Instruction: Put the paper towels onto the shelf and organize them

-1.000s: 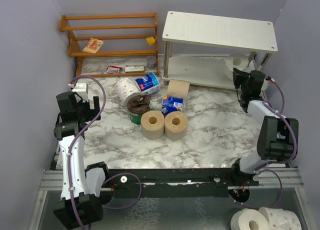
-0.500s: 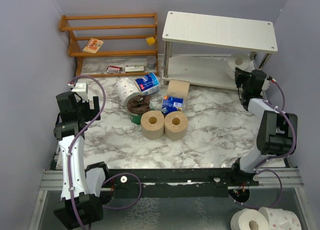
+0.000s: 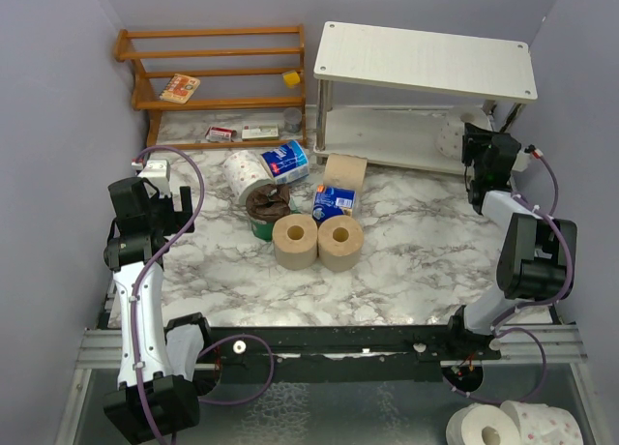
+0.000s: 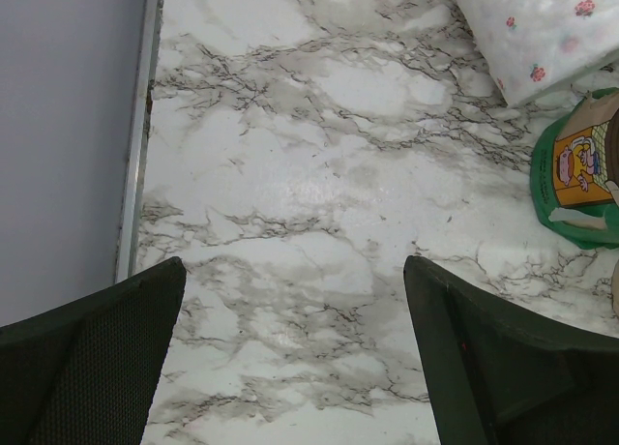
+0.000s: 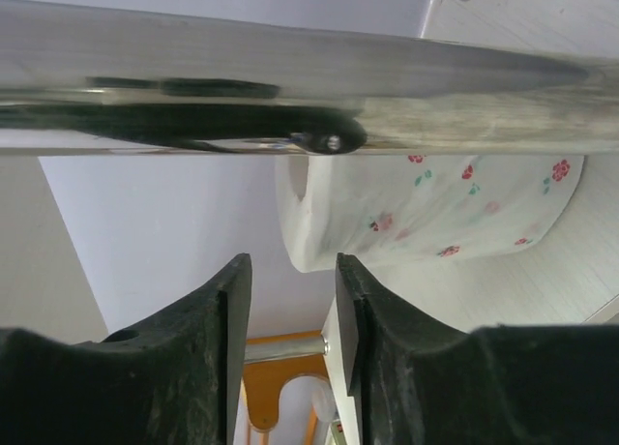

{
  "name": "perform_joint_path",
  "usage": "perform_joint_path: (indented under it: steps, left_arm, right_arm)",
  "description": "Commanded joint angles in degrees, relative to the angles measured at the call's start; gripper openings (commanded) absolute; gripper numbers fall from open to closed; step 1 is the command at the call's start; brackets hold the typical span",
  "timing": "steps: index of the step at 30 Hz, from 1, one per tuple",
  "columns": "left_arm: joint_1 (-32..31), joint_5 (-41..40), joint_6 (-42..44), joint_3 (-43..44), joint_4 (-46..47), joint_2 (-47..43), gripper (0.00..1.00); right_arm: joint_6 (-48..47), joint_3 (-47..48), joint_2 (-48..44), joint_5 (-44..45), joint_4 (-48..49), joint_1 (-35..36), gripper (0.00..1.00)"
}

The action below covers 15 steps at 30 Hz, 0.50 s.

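The white two-tier shelf [image 3: 426,60] stands at the back right. A white paper towel roll with pink dots [image 3: 450,138] lies on its lower tier, also seen in the right wrist view [image 5: 435,213]. My right gripper [image 3: 481,147] is at the shelf's right end. Its jaws [image 5: 292,263] stand slightly apart and empty, with the roll just beyond the tips. Tan rolls [image 3: 295,240] [image 3: 340,242] [image 3: 345,171], blue-wrapped rolls [image 3: 286,162] [image 3: 334,201] and another dotted white roll [image 3: 247,174] sit mid-table. My left gripper [image 3: 160,208] [image 4: 290,281] is open above bare table.
A silver shelf leg [image 5: 290,87] crosses close above my right fingers. The orange wooden rack [image 3: 218,77] stands at the back left with small items. A green and brown snack bag [image 3: 266,213] [image 4: 580,174] lies among the rolls. Two more rolls [image 3: 493,426] lie below the table's near edge.
My right gripper has moved farther back toward the shelf's right end. The dotted roll on the lower tier has shifted slightly right. The left arm has not moved.
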Motion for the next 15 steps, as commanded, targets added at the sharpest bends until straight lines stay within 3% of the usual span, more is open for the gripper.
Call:
perform_joint_path:
  steps: [1, 2, 5, 9, 12, 15]
  left_arm:
    - [0.4, -1.0, -0.5, -0.6, 1.4, -0.4, 0.99]
    - [0.4, -1.0, -0.5, -0.6, 1.4, -0.4, 0.99]
    - [0.4, -1.0, -0.6, -0.6, 1.4, -0.3, 0.99]
    - [0.4, -0.4, -0.4, -0.7, 1.4, -0.6, 0.99]
    - [0.4, -0.4, -0.3, -0.7, 1.4, -0.6, 0.99]
    - [0.4, -1.0, -0.6, -0.8, 1.5, -0.8, 0.99]
  right_arm:
    - [-1.0, -0.1, -0.4, 0.8, 2.1, -0.4, 0.42]
    - [-1.4, -0.2, -0.7, 0.2, 2.0, -0.5, 0.44]
    - [-6.3, -0.9, -3.3, -4.7, 2.8, -0.5, 0.65]
    - [-13.6, -1.8, -7.1, -19.5, 2.6, -0.4, 0.87]
    - [-19.2, -5.5, -9.5, -29.2, 7.9, -0.4, 0.99]
    - [-27.8, -10.1, -11.4, -37.6, 16.9, -0.4, 1.00]
